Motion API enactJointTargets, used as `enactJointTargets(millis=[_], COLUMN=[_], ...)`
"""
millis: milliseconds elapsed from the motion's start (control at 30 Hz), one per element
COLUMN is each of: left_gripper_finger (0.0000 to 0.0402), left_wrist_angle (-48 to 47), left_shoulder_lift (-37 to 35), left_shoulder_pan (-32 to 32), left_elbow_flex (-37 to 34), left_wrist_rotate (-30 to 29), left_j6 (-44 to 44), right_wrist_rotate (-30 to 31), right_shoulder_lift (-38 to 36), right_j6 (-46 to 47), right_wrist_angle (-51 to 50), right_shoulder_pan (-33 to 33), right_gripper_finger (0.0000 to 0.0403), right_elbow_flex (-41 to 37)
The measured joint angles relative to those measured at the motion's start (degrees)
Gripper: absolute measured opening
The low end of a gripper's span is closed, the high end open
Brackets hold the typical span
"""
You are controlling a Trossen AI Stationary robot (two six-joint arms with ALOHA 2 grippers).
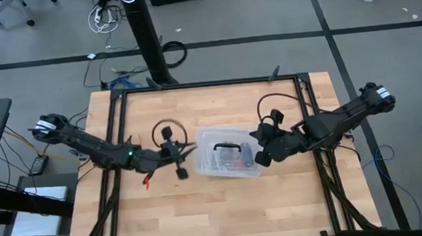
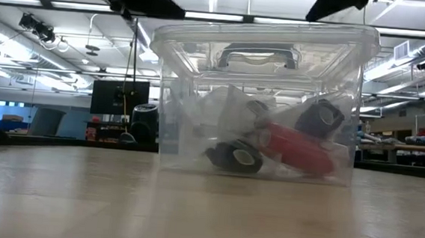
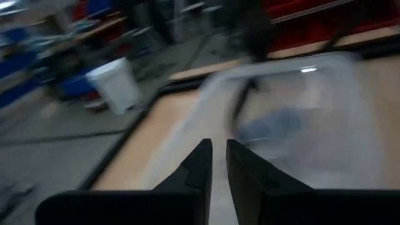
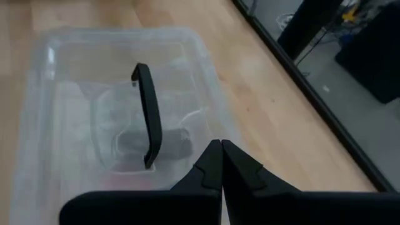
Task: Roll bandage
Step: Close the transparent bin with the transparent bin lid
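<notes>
While we find no legible writing on the lidded clear tub (image 1: 229, 161) | left gripper (image 3: 217, 164) slightly parted, empty | right gripper (image 4: 221, 164) clenched, empty.

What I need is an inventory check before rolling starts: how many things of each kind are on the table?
Clear tub: 1
Dark rolls inside it: 2
Red item inside it: 1
Total: 4 that can be made out; other contents are too hazy to count.

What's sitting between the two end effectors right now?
The clear plastic tub with its black handle, lid on. In the high view the left end effector is at one side, the right end effector at the other.
</notes>
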Motion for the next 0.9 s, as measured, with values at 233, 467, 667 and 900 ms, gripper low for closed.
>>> enactJointTargets(millis=[233, 467, 667, 900], left_gripper_finger=[0.0017, 0.0004, 0.0001, 0.0001], left_wrist_angle=[-1.01, -5.05, -7.87, -7.72], left_shoulder_lift=[0.54, 0.79, 0.32, -6.93], left_shoulder_pan=[9.91, 16.45, 17.50, 10.92], left_elbow_flex=[0.00, 0.04, 0.04, 0.13], left_wrist_rotate=[11.42, 15.66, 17.86, 22.70], left_j6=[-4.28, -6.28, -6.64, -6.49], right_wrist_rotate=[2.32, -1.74, -5.22, -12.85], right_shoulder_lift=[0.50, -2.93, -6.01, -7.82], right_j6=[-1.27, -4.20, -8.30, -11.74], right_wrist_angle=[4.51, 22.57, 23.42, 34.42], right_shoulder_pan=[-2.06, -5.00, -5.88, -0.33], right_gripper_finger=[0.0000, 0.0000, 0.0000, 0.0000], right_elbow_flex=[-7.98, -20.99, -20.15, -15.79])
